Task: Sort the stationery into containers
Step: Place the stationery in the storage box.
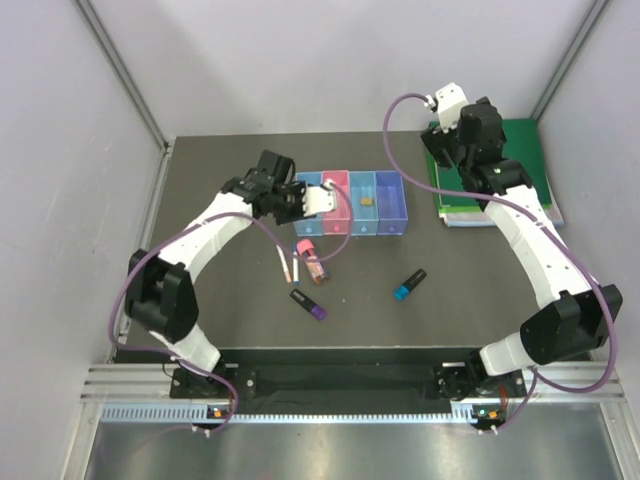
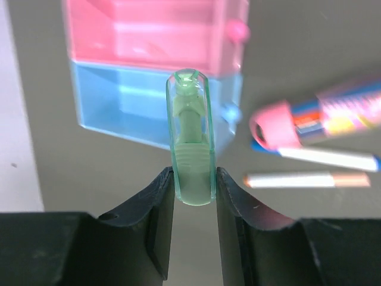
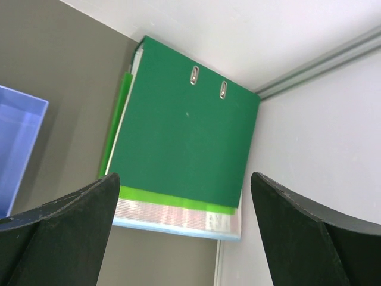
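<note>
Clenched by its lower end in the left tool (image 2: 194,179): mint marker (image 2: 191,131), tip aimed at the light blue bin (image 2: 131,101), close to where that meets the pink bin (image 2: 155,30). Not yet let go, so in hand only, not sorted. Apparently done: a tan eraser (image 1: 366,200) in the blue bin (image 1: 362,225), though too small from above to be sure of. Next along the row, a violet bin (image 1: 392,212). Left to do, all lying loose on the surface (image 1: 220,300): pink marker (image 2: 280,122) with two white pens (image 2: 327,158) just beside it, near the bins; a purple-ended marker (image 1: 309,305) closer to the bases; a blue-ended marker (image 1: 409,284) well apart to the right. By this reckoning, early days, with five loose items plus the held one to place. Left arm bowed outward and reaching in to the row's left end, wrist turned toward the bins. Right arm stretched to the far right corner, right tool (image 3: 184,238) spread wide and holding nothing, poised over the green binder (image 3: 184,137), well apart from the stationery.
</note>
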`<act>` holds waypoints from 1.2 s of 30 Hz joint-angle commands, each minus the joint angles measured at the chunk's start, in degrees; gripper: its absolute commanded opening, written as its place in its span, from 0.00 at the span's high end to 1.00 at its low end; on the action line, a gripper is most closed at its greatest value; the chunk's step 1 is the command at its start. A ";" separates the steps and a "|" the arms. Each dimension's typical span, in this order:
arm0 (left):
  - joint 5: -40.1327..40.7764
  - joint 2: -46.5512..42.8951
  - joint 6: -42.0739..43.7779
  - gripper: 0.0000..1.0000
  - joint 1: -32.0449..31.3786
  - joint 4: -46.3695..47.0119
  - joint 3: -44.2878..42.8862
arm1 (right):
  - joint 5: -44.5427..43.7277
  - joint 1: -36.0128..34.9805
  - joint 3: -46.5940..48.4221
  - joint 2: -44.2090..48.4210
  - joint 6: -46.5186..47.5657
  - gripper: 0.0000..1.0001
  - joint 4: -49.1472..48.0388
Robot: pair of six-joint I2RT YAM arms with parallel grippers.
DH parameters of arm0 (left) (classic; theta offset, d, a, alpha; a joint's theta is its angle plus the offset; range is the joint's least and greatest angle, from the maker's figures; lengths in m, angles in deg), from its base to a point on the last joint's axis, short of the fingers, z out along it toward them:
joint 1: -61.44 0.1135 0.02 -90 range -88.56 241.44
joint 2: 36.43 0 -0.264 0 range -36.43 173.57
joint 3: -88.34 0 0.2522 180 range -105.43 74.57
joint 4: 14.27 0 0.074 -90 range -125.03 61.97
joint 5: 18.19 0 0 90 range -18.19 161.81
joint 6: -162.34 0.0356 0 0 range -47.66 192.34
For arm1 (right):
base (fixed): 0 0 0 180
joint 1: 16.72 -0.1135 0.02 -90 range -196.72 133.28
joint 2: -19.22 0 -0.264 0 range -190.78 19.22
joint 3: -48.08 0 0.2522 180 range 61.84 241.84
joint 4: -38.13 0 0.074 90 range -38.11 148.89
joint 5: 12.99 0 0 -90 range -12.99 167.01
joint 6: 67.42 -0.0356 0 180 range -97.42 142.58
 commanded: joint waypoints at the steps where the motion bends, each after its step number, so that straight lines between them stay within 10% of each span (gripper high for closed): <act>1: -1.39 5.15 -4.94 0.96 -2.14 5.81 -8.24 | -1.35 1.33 -0.94 2.84 -1.11 0.09 -1.69; 12: 3.44 22.82 -10.91 0.96 -8.91 7.58 -26.78 | -0.91 2.65 -4.36 4.78 -1.64 0.09 -2.83; 36: 9.68 35.13 -35.87 1.00 -11.55 6.78 -36.11 | 0.58 6.69 -10.96 10.49 -4.80 0.09 -5.03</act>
